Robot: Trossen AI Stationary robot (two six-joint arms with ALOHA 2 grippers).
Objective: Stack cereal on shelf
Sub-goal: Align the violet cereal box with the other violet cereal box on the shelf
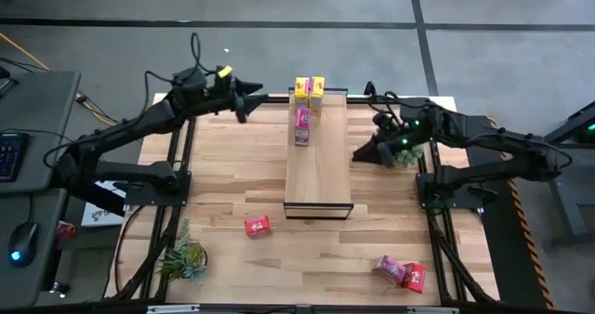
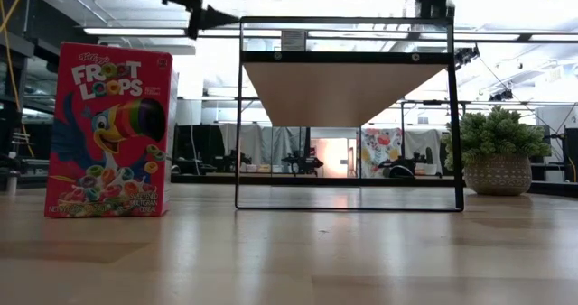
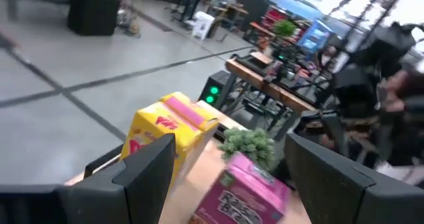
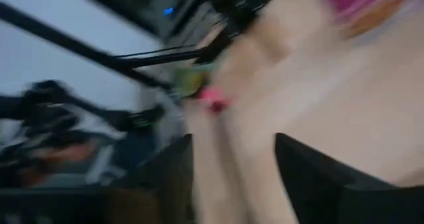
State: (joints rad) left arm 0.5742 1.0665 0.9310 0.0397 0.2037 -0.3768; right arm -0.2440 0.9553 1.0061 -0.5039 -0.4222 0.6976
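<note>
The shelf [image 1: 318, 165] runs down the middle of the table. At its far end stand two yellow cereal boxes [image 1: 310, 89], with pink cereal [image 1: 303, 121] just nearer on the plank top. The left wrist view shows a yellow box [image 3: 162, 128] and a pink box [image 3: 242, 191] beyond the fingers. My left gripper [image 1: 244, 108] hovers open, left of the shelf's far end, pointing at these boxes. My right gripper [image 1: 358, 154] hovers open off the shelf's right edge, nothing between its fingers [image 4: 301, 177]. A red box [image 1: 257, 226] lies on the table, and it shows standing on its base in the low view [image 2: 110, 132].
A pink box and a red box [image 1: 402, 272] lie near the table's front right corner. One potted plant [image 1: 184, 258] sits front left, another [image 1: 409, 151] under the right arm. The shelf's dark frame [image 2: 348, 115] stands tall in the low view.
</note>
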